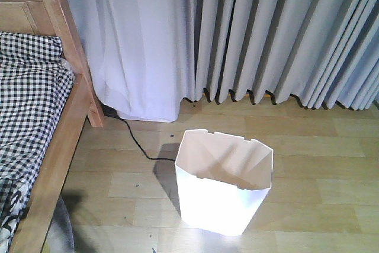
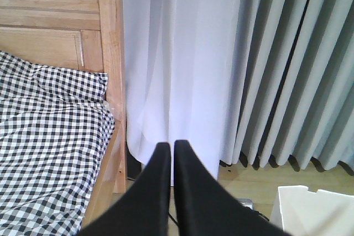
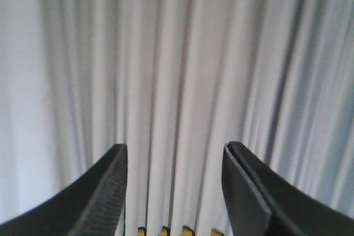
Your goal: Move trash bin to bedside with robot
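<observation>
- My left gripper [image 2: 172,146] is pressed closed, its two black fingers meeting with only a hairline seam between them, and it grips nothing
- My right gripper [image 3: 174,150] stands wide apart, a broad gap between its two black fingers, nothing between them
- The trash bin [image 1: 225,179] is white with a cream-looking inside and a rim with cut corners; it stands upright on the wooden floor [image 1: 320,164], tapering toward its base
- From my left gripper the bin lies below and to the right, only a corner of its rim [image 2: 315,208] showing at the lower right of my wrist view
- The bedside [image 1: 56,158] is a light-brown wooden frame with black-and-white checked bedding [image 1: 26,105]; it lies to the left of my left gripper and below it
- The bin and the bed frame stand apart, with bare floor between them
- A black cable [image 1: 139,143] runs over the floor from near the bed's post [image 1: 71,45] toward the bin's left side; whether it touches the bin I cannot tell
- Ahead of my left gripper hangs a white curtain [image 2: 177,53], with grey pleated curtains [image 2: 293,64] to the right of it
- My right gripper faces pale pleated curtain only, blurred in that view
</observation>
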You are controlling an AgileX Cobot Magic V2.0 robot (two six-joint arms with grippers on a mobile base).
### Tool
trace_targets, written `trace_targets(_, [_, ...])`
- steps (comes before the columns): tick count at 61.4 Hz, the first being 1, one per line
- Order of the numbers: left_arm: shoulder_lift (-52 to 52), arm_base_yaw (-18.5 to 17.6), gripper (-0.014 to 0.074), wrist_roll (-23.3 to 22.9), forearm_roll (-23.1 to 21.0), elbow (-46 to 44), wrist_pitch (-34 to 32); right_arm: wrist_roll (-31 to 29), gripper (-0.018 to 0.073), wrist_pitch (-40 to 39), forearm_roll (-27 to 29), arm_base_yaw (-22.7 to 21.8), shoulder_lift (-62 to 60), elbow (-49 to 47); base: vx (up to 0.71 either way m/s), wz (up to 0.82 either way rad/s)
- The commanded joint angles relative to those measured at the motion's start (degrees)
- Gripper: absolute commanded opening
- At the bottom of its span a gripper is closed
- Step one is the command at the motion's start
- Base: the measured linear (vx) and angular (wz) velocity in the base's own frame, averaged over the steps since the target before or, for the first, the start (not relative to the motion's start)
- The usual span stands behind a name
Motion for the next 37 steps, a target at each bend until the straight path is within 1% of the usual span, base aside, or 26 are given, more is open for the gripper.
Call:
trace_targets(1, [-0.8, 0.0, -0.0006, -0.3, -0.3, 1.1, -3.8, -0.4, 0.0353, 0.9, 1.8, 0.0, -2.6, 0.9, 0.00, 0.00])
trace_targets(7, [-0.8, 0.0, -0.0006, -0.3, -0.3, 1.1, -3.8, -0.4, 0.0276, 7.6, 1.7, 0.0, -4.4, 1.9, 0.00, 0.00])
trace_targets(13, [-0.8, 0.0, -0.0006, -0.3, -0.3, 1.1, -3.8, -0.4, 0.0161, 13.4, 0.9, 0.0, -4.5, 1.9, 0.00, 0.00])
trace_targets(18, [-0.8, 0.0, -0.0006, -0.3, -0.3, 1.1, -3.8, -0.4, 0.0052, 13.7, 0.9, 0.0, -4.5, 1.9, 0.00, 0.00])
trace_targets(20, [-0.8, 0.0, -0.0006, -0.3, -0.3, 1.1, -3.8, -0.4, -0.0006, 12.8, 0.9, 0.0, -4.5, 1.9, 0.00, 0.00])
trace_targets(21, [-0.8, 0.0, -0.0006, -0.3, -0.3, 1.1, -3.8, -0.4, -0.0016, 12.4, 0.9, 0.0, -4.5, 1.9, 0.00, 0.00])
trace_targets(28, [-0.8, 0.0, -0.0006, -0.3, -0.3, 1.1, -3.8, -0.4, -0.0011, 7.6, 1.6, 0.0, -4.5, 1.9, 0.00, 0.00])
trace_targets(37, [-0.8, 0.0, -0.0006, -0.3, -0.3, 1.1, -3.8, -0.4, -0.0009, 7.6, 4.3, 0.0, -4.5, 1.9, 0.00, 0.00])
